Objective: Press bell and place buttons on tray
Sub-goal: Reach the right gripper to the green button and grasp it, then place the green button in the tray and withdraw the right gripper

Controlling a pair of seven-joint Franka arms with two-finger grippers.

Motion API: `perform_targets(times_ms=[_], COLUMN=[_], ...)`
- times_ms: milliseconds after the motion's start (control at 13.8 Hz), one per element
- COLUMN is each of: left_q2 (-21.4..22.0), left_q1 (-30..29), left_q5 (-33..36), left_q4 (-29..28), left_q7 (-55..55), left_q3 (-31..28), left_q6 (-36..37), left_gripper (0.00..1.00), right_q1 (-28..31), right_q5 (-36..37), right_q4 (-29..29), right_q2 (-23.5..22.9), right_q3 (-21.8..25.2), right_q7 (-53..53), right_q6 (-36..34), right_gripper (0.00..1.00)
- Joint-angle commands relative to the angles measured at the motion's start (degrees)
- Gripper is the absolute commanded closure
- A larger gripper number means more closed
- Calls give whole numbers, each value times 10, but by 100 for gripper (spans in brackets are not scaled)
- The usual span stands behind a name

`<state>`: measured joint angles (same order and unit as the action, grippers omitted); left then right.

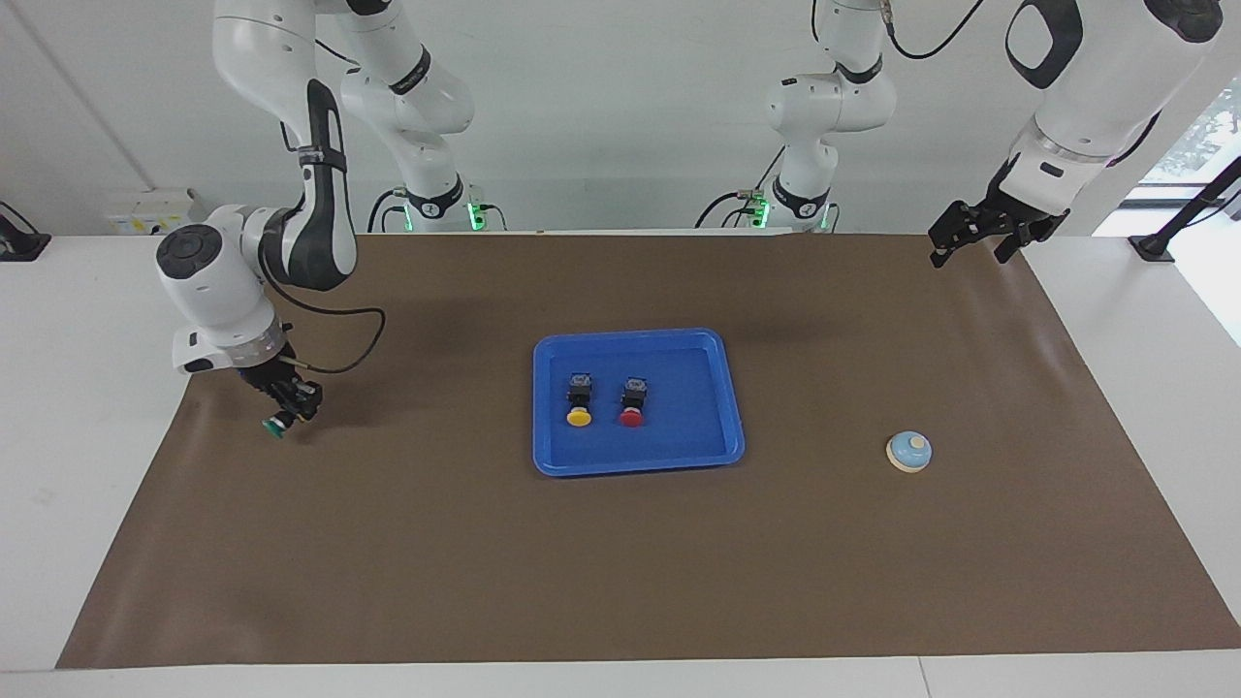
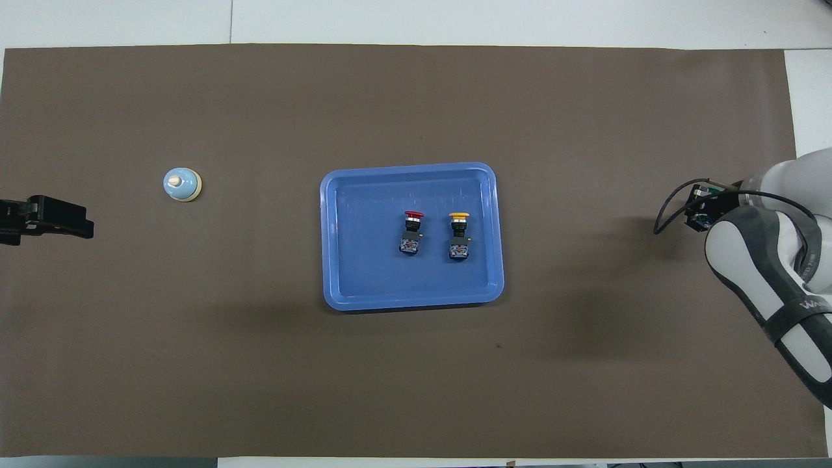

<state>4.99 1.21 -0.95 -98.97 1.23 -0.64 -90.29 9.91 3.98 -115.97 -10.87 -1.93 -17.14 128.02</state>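
1. Our right gripper [image 1: 286, 412] is squeezed tight on the green button [image 1: 276, 425], at nine o'clock from the tray [image 1: 713, 441].
2. Our left gripper [image 1: 974, 236] waits, fingers wide, holding nothing.
3. The yellow button [image 1: 579, 402] and the red button [image 1: 632, 403] lie in the tray; the bell [image 1: 908, 451] sits at three o'clock.

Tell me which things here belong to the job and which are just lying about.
Part of the job:
- bell
- yellow button and red button, in the tray
- green button, held in the right gripper
- left gripper, waiting open

Just there:
- brown mat
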Motion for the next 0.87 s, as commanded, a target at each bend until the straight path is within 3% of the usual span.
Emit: perform_targets(times_ms=[0,217,579,796], left_q2=[5,5,5,5], left_q1=[1,1,1,1], left_q5=[3,3,3,3], left_q4=[0,0,0,0], left_q7=[5,5,5,5], left_q3=[-1,-2,-2,-2], left_q6=[4,4,4,4], left_gripper=[0,0,0,0], right_q1=[-59,-145,-304,-364], right_q5=[-37,-70,-73,-73], right_q4=[84,160,187,195], right_q2=[-2,-6,-17,-21], right_q3=[-5,-6,-6,-6], right_q7=[-24,-58,-133,-173], right_q6=[-104,-181,-177,-169], right_gripper=[100,100,100,100])
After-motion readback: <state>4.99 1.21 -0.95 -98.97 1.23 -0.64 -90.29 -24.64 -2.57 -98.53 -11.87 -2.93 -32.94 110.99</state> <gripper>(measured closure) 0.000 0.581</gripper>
